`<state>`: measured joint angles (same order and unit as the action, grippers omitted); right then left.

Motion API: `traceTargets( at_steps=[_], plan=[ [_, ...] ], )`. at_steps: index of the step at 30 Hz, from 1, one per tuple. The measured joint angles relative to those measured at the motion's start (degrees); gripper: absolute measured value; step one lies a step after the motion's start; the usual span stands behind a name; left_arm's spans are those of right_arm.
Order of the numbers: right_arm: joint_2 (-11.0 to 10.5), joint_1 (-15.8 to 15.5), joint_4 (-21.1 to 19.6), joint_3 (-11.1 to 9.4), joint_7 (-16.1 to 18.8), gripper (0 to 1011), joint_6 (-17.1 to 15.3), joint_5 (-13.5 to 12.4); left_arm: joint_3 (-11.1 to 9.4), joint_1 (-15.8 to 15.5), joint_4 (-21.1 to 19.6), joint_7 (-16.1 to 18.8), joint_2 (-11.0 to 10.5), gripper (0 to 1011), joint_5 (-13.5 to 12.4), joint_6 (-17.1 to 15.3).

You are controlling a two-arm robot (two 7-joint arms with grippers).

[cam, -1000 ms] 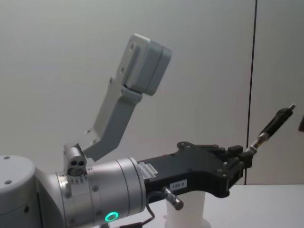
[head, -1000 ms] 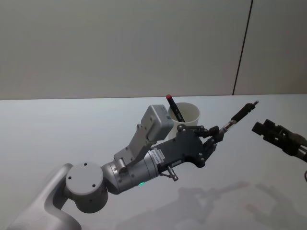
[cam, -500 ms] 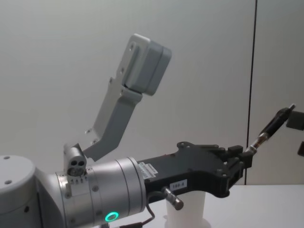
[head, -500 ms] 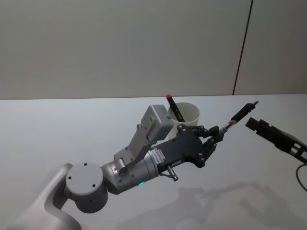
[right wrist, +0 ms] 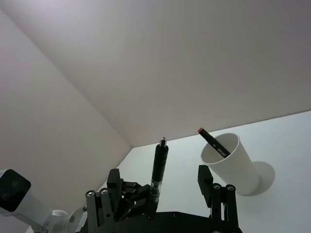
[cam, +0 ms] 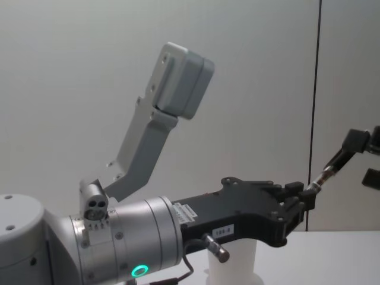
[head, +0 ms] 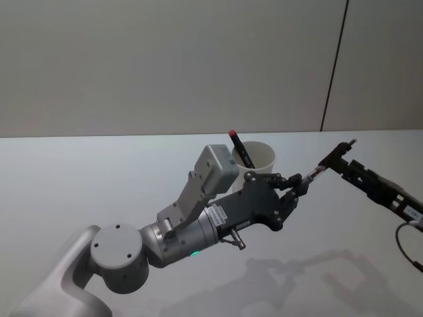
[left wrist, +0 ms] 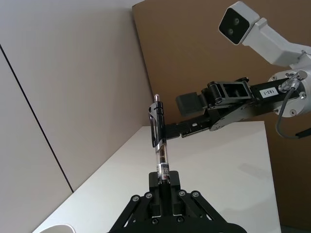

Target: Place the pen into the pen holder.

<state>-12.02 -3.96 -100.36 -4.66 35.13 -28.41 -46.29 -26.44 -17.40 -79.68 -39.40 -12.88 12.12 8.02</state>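
The pen (head: 328, 160) is black with a clear part, and the left gripper (head: 296, 187) is clamped on its low end, so it sticks up past the fingertips. The left wrist view shows the right gripper (left wrist: 171, 118) with its fingers apart on both sides of the pen's top. The white pen holder (head: 258, 160) stands on the desk (head: 79, 178) behind the left gripper. A red-tipped pen (head: 240, 148) already leans inside.

Black clip pen (head: 325, 164) juts up from the left gripper (head: 295, 185); white cup (head: 259, 158) stands just behind it.
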Motion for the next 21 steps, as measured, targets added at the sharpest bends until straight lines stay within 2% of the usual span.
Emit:
traceTargets(
  at_steps=[8,21],
  plan=[
    [0.9,-1.1,-1.9,1.3,-2.2,1002,3.2,0.8,0.0,0.0,0.0,0.0,0.0,131,0.0,0.0],
    [1.7,-1.4,-2.5,2.8,-5.9,1002,5.5,1.0,0.0,0.0,0.0,0.0,0.0,131,0.0,0.0]
  ],
)
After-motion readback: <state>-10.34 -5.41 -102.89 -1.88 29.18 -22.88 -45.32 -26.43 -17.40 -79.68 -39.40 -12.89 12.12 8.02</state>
